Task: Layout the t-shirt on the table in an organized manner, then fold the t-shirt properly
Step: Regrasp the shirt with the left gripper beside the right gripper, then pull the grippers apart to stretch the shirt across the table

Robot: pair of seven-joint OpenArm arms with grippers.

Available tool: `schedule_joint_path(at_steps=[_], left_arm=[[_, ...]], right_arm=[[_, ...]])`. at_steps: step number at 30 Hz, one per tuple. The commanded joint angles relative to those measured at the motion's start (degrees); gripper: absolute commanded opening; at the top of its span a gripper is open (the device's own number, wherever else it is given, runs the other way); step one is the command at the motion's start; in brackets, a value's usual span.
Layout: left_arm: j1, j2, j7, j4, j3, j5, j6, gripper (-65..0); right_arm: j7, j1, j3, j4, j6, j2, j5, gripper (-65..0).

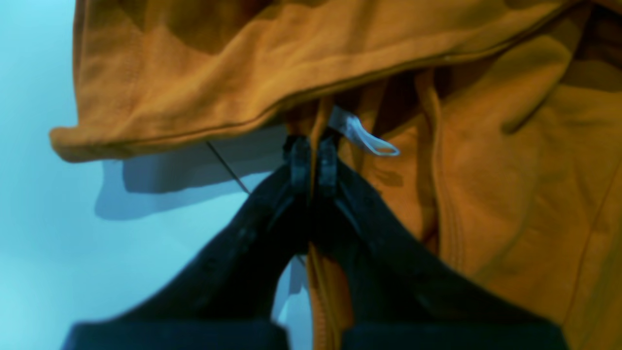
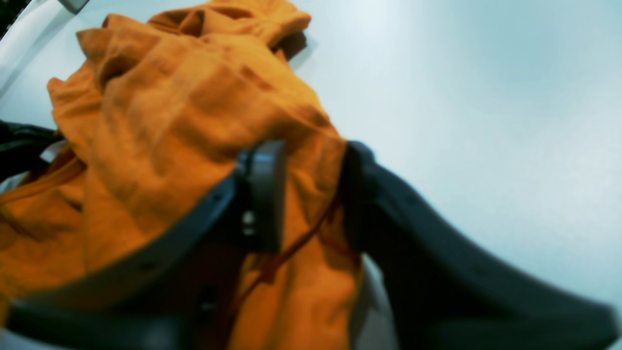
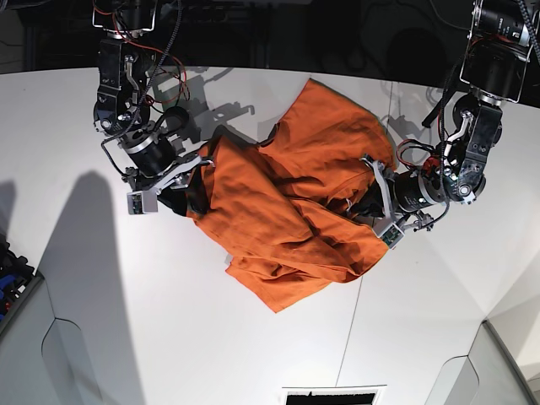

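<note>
A: Left wrist view, nearest first. The left gripper (image 1: 314, 158) has its jaws pressed together on a thin fold of the t-shirt (image 1: 510, 194). A small white tag (image 1: 362, 135) loops out just beside the tips.

B: And the cloth itself?

A: Plain orange, soft, heavily creased. A hemmed edge hangs over the table (image 1: 39, 218) and throws a shadow on it.

B: Right wrist view?

A: The right gripper (image 2: 311, 192) has its jaws partly apart with a bunch of orange fabric between them. The inner fingertip (image 2: 262, 194) lies against the cloth. Picture is blurred; a firm grip I cannot confirm.

B: What does the base view add?

A: The whole layout. The t-shirt (image 3: 295, 211) lies crumpled in a heap near the middle of the white table (image 3: 126, 337), stretched between both arms, one flap spread toward the far edge. A thin dark seam line (image 3: 350, 333) runs under the near side of it. The tag just barely shows here.
</note>
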Motion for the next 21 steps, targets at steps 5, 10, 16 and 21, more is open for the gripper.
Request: schedule_joint_path(at_steps=[5, 10, 16, 21], left_arm=[[-1.1, -0.7, -0.6, 0.8, -0.5, -0.7, -0.4, -65.0], [-1.1, -0.7, -0.6, 0.8, -0.5, -0.6, -0.4, -65.0], [-1.1, -3.1, -0.6, 0.8, -1.1, -0.4, -0.4, -65.0], [-1.1, -6.1, -0.2, 0.8, -3.3, -0.5, -0.3, -65.0]], right_arm=[[1.6, 0.9, -0.1, 1.2, 0.9, 0.0, 0.9, -61.5], [1.8, 1.0, -0.1, 1.3, 0.9, 0.0, 0.9, -65.0], [1.7, 2.8, 2.6, 2.8, 0.9, 0.3, 0.7, -65.0], [1.6, 4.8, 7.2, 3.0, 0.9, 3.4, 0.7, -65.0]])
